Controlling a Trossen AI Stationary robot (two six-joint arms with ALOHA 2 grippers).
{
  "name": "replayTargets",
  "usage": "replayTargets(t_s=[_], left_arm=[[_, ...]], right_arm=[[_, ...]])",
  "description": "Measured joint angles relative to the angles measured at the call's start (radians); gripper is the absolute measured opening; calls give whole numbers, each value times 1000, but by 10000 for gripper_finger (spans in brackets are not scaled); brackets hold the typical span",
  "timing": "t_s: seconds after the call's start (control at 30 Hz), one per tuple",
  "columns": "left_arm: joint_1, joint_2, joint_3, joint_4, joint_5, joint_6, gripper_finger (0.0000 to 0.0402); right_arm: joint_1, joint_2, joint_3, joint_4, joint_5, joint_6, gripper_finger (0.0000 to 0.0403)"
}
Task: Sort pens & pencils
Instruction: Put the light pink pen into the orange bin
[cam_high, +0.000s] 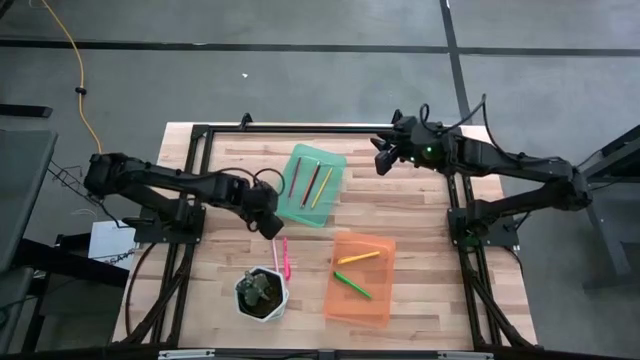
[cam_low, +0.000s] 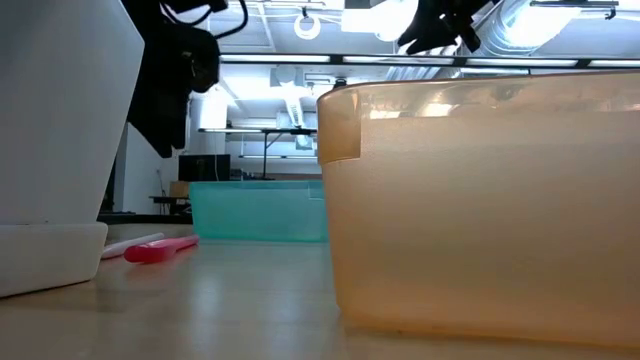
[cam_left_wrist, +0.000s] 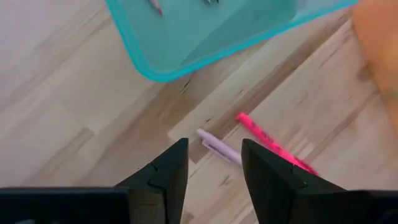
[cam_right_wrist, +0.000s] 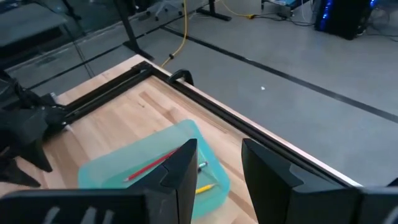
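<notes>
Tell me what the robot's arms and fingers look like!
Both arms are dark, almost black, built from chunky jointed sections with thin black cables looping along them. The left arm and the right arm look alike. A tiny green light glows near the right wrist. Each arm ends in two dark, wedge-shaped fingers.

Seven pens and pencils (cam_high: 312, 181); two trays (cam_high: 362, 300); one plant pot (cam_high: 262, 294); two arms (cam_high: 170, 185).
</notes>
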Motion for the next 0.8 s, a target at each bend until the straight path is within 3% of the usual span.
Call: replayTargets(t_s=[0.27, 0.43, 0.63, 0.8], left_arm=[[-91, 104, 0, 56, 4, -169, 138], [-139, 152, 0, 79, 20, -369, 138], [-189, 154, 0, 86, 1, -617, 138], [-187, 154, 0, 89, -3, -711, 138]], right_arm=[[-57, -31, 1, 9, -81, -51, 117], [-81, -36, 1, 0, -174, -125, 117], [-104, -36, 1, -23, -339, -174, 117], [-104, -36, 1, -24, -373, -230, 117]])
